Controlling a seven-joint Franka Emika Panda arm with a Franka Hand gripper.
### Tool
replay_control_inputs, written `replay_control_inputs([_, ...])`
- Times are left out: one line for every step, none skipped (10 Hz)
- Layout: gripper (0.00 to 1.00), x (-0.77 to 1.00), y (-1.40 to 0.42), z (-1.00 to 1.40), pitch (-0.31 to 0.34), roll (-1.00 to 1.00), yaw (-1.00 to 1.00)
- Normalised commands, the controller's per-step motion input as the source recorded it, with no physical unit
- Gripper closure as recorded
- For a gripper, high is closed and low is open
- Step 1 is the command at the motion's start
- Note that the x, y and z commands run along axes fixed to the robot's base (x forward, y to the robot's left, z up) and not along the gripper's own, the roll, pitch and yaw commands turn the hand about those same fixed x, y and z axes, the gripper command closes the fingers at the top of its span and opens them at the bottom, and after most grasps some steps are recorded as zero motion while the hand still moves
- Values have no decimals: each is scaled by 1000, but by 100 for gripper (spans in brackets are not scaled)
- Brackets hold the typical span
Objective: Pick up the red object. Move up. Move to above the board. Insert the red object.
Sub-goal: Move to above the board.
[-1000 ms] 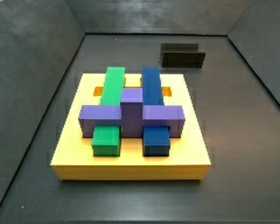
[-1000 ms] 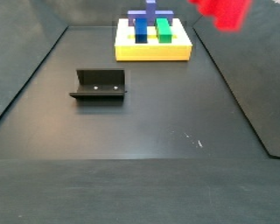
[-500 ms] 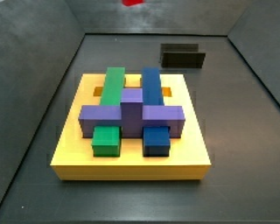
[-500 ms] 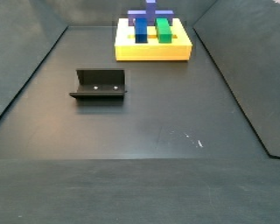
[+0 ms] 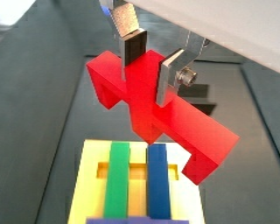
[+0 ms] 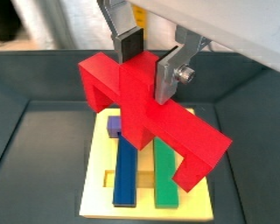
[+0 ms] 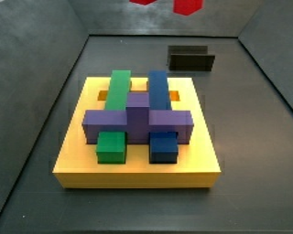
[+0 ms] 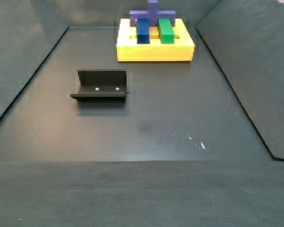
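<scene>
My gripper (image 5: 152, 70) (image 6: 150, 66) is shut on the red object (image 5: 154, 118) (image 6: 143, 109), its silver fingers (image 5: 173, 79) (image 6: 173, 74) clamping the central stem. The piece hangs upright, turned at an angle, high above the board (image 5: 88, 179) (image 6: 98, 175). In a side view only the red object's lower tips (image 7: 186, 5) show at the upper edge; the gripper itself is out of frame there. The yellow board (image 7: 136, 164) (image 8: 156, 51) lies on the floor bearing purple (image 7: 136, 117), green (image 7: 116, 90) and blue (image 7: 157, 90) blocks.
The dark fixture (image 7: 192, 59) (image 8: 100, 87) stands on the floor away from the board. Grey bin walls (image 7: 39, 82) (image 8: 245, 80) enclose the dark floor on all sides.
The red object has come further into a side view's upper edge, moving toward the board; in the other side view it left the frame after one second ago.
</scene>
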Motion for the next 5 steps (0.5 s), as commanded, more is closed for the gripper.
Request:
replay_control_inputs([100, 93, -159, 41, 112, 52, 1000])
replay_control_inputs([100, 82, -101, 32, 127, 62, 1000])
replay_control_inputs([100, 87, -73, 25, 144, 70, 1000])
replay_control_inputs([100, 86, -55, 22, 172, 84, 1000])
replay_control_inputs([100, 83, -49, 24, 189, 93, 1000])
